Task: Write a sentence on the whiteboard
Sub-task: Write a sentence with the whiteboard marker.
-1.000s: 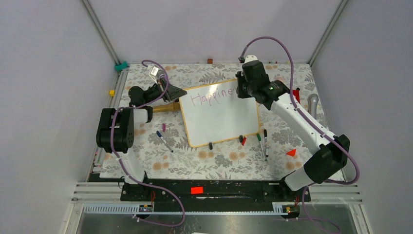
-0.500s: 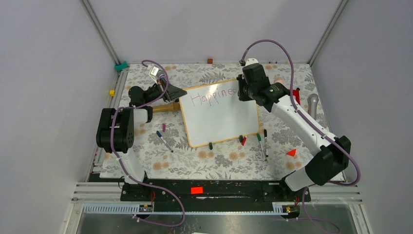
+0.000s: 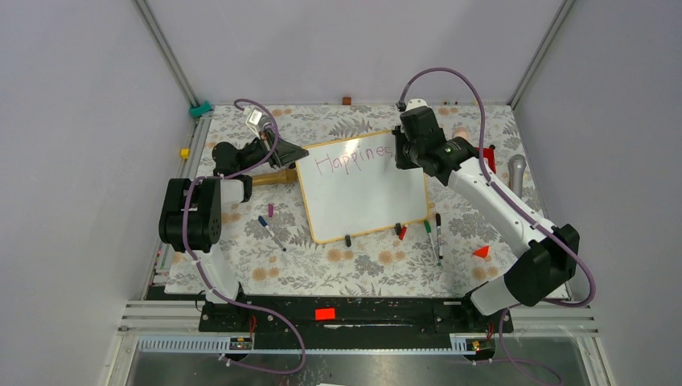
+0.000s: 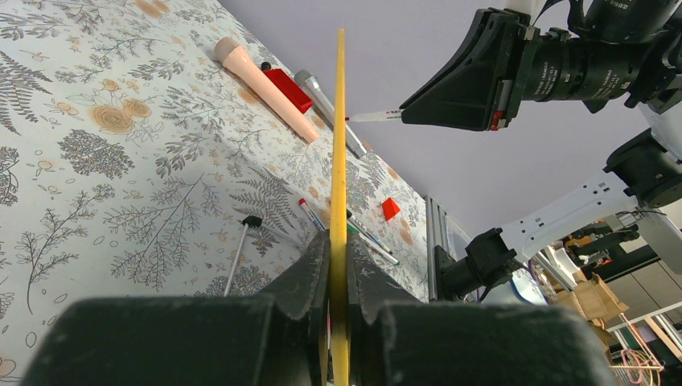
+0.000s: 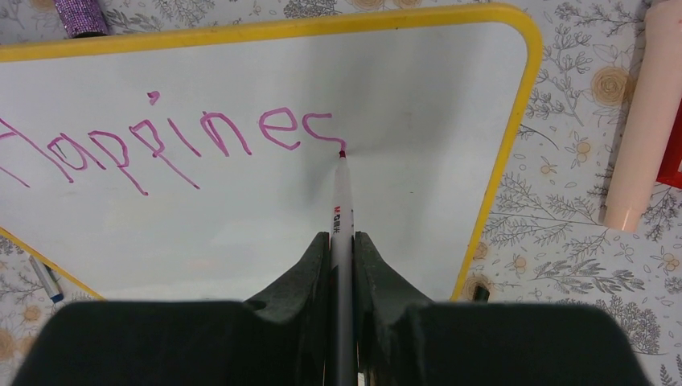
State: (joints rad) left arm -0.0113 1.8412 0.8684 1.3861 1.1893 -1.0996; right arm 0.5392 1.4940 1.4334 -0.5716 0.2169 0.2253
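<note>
Right claw (image 5: 342, 241), clamped on a pink marker (image 5: 341, 197), has carried its tip rightward since 1 second ago, starting the first "s" of the sentence (image 5: 161, 141); left claw (image 4: 338, 265) pinches the whiteboard (image 3: 366, 193) upright on the desk (image 3: 362, 265); lettering stands unfinished.

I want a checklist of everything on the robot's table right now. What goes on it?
Surface: table with a leafy flowered cover.
Job's things: whiteboard propped up, pink writing reading "Happines" so far; marker tip on the board.
Clutter: loose pens, red bits, pale pink stick.
Grippers: left gripper shut on the whiteboard's yellow rim; right gripper shut on the marker.
Cables: purple cables looping over both arms.
Surroundings: plain grey walls, metal frame.
</note>
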